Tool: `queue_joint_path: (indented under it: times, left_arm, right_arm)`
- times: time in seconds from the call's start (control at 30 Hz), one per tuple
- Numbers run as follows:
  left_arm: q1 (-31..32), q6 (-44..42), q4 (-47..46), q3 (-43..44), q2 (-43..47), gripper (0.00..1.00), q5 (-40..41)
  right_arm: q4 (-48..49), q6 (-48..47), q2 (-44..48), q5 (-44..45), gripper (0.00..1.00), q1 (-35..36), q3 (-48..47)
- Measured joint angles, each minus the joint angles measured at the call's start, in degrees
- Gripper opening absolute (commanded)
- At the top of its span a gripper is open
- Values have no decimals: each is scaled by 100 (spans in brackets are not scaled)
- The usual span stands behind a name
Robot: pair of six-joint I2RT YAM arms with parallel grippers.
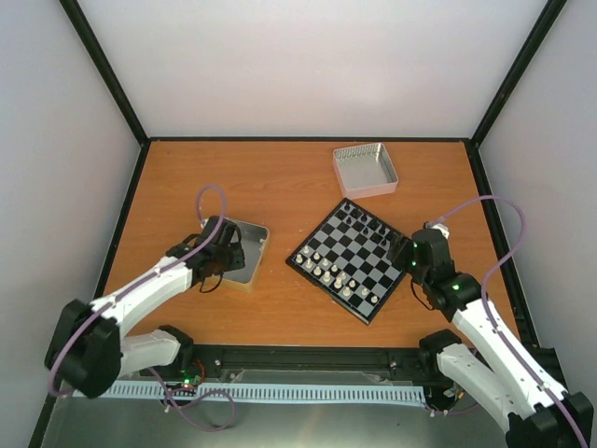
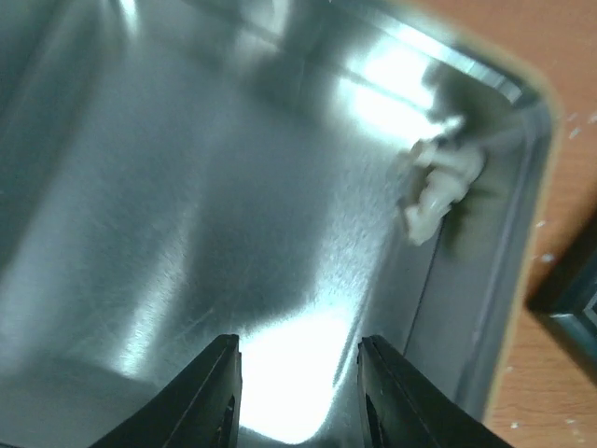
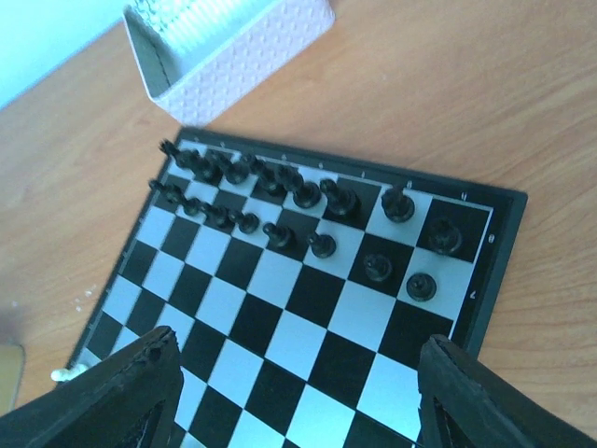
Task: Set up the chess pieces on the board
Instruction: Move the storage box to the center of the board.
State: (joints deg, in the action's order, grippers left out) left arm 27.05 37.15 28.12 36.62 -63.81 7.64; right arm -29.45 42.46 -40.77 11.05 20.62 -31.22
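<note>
Currently a pickup from the silver tray point(image 2: 187, 187) is in hand. Most cream chess pieces point(image 1: 324, 266) are already stood on the board point(image 1: 359, 250), and a leftover cream piece point(image 2: 443, 182) (maybe two, blurred) is left in the tray's corner. The left gripper point(image 2: 298, 347) is held low inside the tray, jaws partly apart, nothing gripped, the piece untouched — a shift toward that corner is needed before closing. The right gripper point(image 3: 298, 347) is spread wide over the board, empty.
</note>
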Motion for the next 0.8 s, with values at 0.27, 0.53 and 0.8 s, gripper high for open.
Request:
queue_joint_path:
  times: [0.27,0.53,0.8]
  left_arm:
    - [-22,-13,-186,-2,-1014,32,-767]
    - [-17,-37,-660,-160,-1021,31,-1495]
    - [-13,-9,-1141,-352,-1016,35,-2175]
  right_arm:
    - [-68,42,-479,-256,68,0,0]
    - [-4,-264,-977,-623,67,11,-199]
    - [140,-538,-2028,-767,67,542,-1005]
